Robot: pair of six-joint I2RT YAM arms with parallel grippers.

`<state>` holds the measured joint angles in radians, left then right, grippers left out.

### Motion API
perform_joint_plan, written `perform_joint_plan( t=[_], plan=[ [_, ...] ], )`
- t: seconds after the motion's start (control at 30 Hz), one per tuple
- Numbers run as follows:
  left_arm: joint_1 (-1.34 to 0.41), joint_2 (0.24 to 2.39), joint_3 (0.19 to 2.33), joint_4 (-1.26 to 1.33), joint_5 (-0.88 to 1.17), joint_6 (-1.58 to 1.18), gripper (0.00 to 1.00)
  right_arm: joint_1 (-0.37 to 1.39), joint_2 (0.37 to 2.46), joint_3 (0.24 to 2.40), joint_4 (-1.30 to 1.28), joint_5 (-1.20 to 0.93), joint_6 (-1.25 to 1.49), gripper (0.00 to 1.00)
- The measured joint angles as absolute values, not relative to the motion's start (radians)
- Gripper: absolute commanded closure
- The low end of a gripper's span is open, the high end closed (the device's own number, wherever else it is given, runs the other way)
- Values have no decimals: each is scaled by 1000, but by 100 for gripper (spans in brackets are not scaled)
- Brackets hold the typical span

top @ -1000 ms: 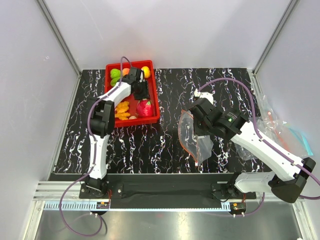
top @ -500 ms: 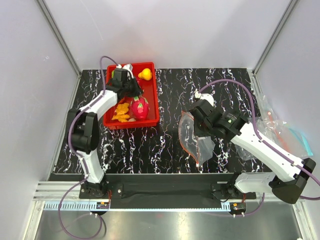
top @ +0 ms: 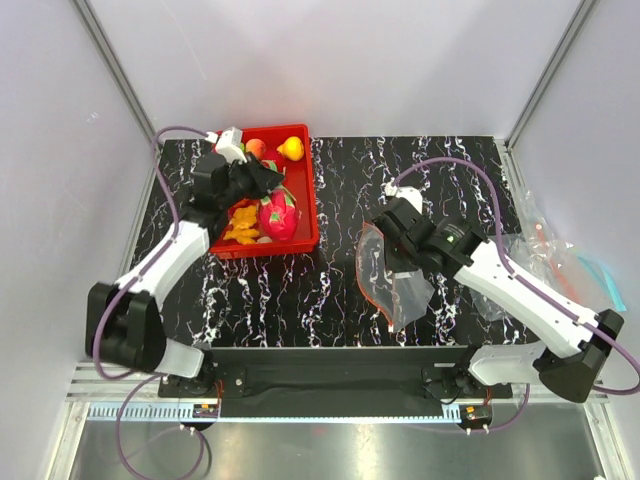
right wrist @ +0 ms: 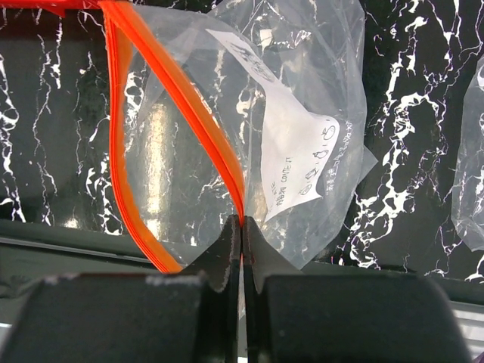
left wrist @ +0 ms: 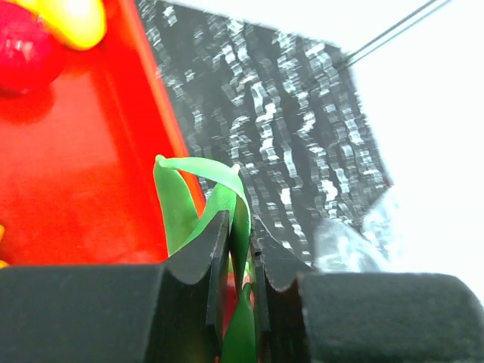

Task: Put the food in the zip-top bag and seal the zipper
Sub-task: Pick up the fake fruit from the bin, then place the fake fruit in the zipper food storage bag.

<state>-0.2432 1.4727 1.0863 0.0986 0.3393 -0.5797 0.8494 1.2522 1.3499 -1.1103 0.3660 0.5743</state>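
Left hand (left wrist: 240, 246) pinches a red dragon fruit by its green leaves over the red tray (left wrist: 76, 174) at the bench's (top: 340, 180) far-left corner — right hand (right wrist: 242, 227) clamps the zipper (right wrist: 181, 106), holding the zip-top bag (right wrist: 302, 76) gaping, right of centre.

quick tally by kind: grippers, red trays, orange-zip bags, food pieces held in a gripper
grippers: 2, left gripper and right gripper
red tray: 1
orange-zip bag: 1
red dragon fruit, held: 1
total: 5
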Motion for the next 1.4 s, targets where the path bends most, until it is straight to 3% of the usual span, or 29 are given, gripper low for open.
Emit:
perform_joint_plan(
  t=[0.3, 0.47, 0.77, 1.4],
  plan=[
    [-430, 1136, 811, 343, 301, -645, 100, 849, 1349, 1367, -1084, 354, 586, 100],
    [-577, 1068, 694, 495, 210, -646, 100, 849, 1395, 1367, -1044, 326, 592, 100],
    [-725, 1071, 502, 812, -12, -652, 100, 849, 1404, 1367, -965, 244, 602, 100],
    [-830, 1256, 548, 1083, -149, -681, 100, 849, 1406, 1367, -923, 196, 631, 100]
  ],
)
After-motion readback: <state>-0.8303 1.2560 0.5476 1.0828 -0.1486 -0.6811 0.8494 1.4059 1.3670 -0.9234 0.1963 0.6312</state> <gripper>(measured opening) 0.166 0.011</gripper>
